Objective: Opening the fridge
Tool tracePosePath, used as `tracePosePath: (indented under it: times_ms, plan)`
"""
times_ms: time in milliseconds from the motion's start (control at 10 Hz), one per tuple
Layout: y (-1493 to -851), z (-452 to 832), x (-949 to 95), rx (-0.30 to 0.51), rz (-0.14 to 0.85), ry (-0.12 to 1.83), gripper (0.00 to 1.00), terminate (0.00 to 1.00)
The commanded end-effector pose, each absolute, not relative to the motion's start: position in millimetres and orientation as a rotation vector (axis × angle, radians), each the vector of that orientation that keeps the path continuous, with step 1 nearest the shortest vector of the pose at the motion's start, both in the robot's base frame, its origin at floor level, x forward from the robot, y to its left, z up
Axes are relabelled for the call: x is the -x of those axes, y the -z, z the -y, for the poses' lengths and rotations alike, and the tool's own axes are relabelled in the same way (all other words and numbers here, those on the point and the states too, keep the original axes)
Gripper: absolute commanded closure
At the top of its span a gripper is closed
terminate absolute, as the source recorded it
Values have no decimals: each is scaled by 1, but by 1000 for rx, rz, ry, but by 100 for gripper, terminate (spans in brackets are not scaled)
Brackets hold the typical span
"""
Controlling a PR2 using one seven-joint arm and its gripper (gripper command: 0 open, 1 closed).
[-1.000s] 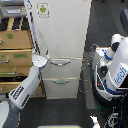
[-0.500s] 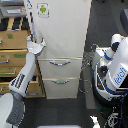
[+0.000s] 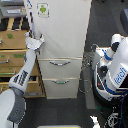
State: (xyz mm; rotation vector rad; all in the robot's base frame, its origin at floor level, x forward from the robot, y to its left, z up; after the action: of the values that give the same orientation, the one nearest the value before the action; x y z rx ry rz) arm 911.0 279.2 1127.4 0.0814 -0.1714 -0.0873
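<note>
1. Fridge (image 3: 62, 45) fills center of frame, tall white; upper door w/ green-figure sticker (image 3: 43, 9) near top left of door, two lower drawers (image 3: 61, 75) w/ curved silver handles below
2. Upper door looks shut or barely cracked at its left edge; can't tell which, no interior visible
3. Handling guess: door rigid, fairly heavy, prob seal resists at first; smooth white face = slippery, so hold at the left vertical edge, not the flat front
4. Arm (image 3: 22, 77) comes from lower left of frame, forearm angled up and right, wrist at door's left edge, mid-left of frame
5. End effector (image 3: 36, 41) at that edge, touching or just beside it; too blurry to say if fingers are spread or pinching the edge
6. Tan wooden cabinet (image 3: 12, 47) left of fridge; white/blue robot body (image 3: 116, 70) at right of frame, well apart from fridge door
</note>
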Motion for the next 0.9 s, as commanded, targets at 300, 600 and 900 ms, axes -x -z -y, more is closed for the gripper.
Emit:
tracePosePath:
  times_ms: [300,600,900]
  plan:
    - [-1070,-285,-932,12,171,200,100,0]
    - [-1067,-285,-923,16,185,219,100,0]
    - [-1069,-279,-916,30,196,242,100,0]
